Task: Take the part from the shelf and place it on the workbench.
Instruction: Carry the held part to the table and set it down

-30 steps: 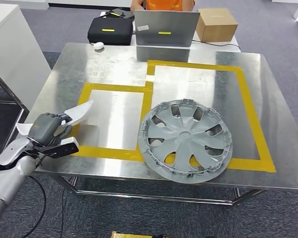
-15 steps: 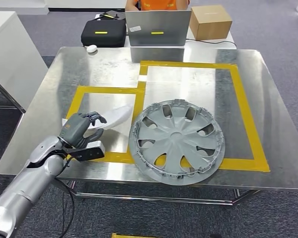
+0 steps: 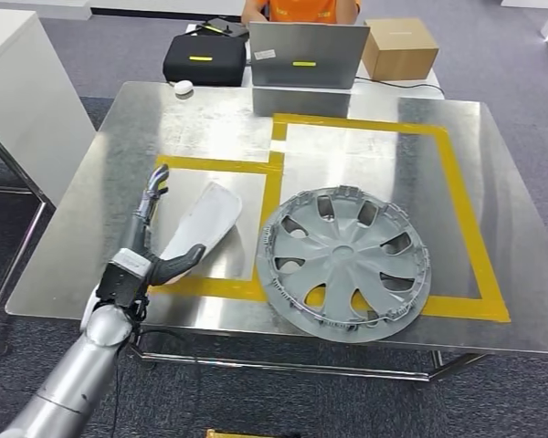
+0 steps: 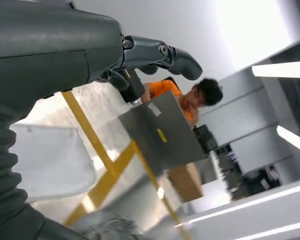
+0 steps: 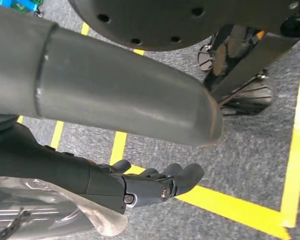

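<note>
The white curved plastic part lies flat on the steel workbench, inside the left yellow-taped rectangle. My left hand is at its near left end with the fingers stretched forward and spread, holding nothing; the thumb reaches toward the part's near tip. The left wrist view has the part on the metal below the extended fingers. My right hand hangs over the grey floor with loosely extended fingers and nothing in it.
A grey wheel cover lies right of the part, across the yellow tape. At the table's far edge are a laptop, a black case, a mouse and a cardboard box. A person in orange sits behind.
My left hand carried the part rightward over the table, laid it inside the left yellow rectangle and opened its fingers off it. The camera shifted slightly.
</note>
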